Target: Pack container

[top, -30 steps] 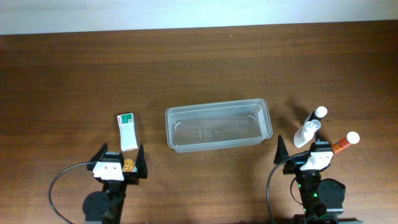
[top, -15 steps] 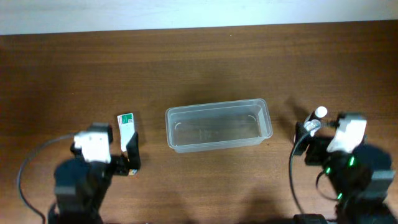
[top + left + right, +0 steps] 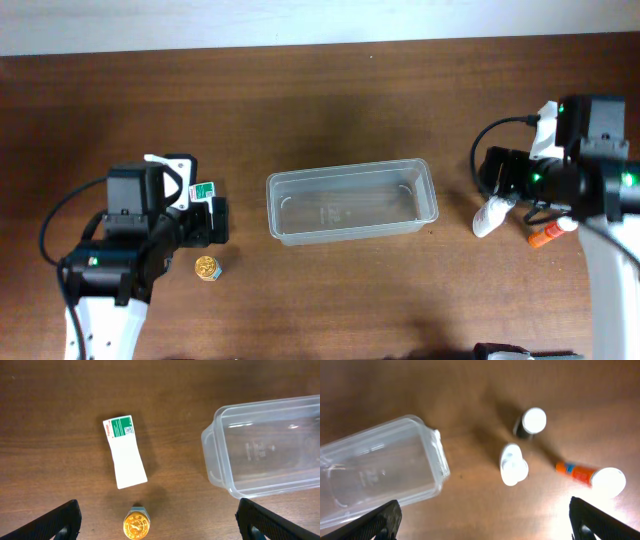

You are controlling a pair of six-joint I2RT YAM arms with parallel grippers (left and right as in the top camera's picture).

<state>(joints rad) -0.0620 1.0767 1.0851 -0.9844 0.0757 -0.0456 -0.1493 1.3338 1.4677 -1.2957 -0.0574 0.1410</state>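
The clear plastic container (image 3: 350, 202) sits empty at the table's middle; it shows in the left wrist view (image 3: 265, 450) and right wrist view (image 3: 375, 475). My left gripper (image 3: 159, 522) is open and empty, above a white and green box (image 3: 124, 451) and a small gold-capped jar (image 3: 136, 525). My right gripper (image 3: 485, 520) is open and empty, above a clear white-capped bottle (image 3: 513, 464), a dark white-capped bottle (image 3: 530, 422) and an orange tube (image 3: 592, 476). From overhead the box (image 3: 204, 191), jar (image 3: 207, 268), clear bottle (image 3: 492, 216) and tube (image 3: 551, 236) show.
The brown wooden table (image 3: 330, 100) runs back to a pale wall (image 3: 300, 20). Black cables loop from both arms near the front edge.
Both arms have risen from their low rest poses at the front edge and moved back over the table, the left above the box and jar, the right above the bottles.
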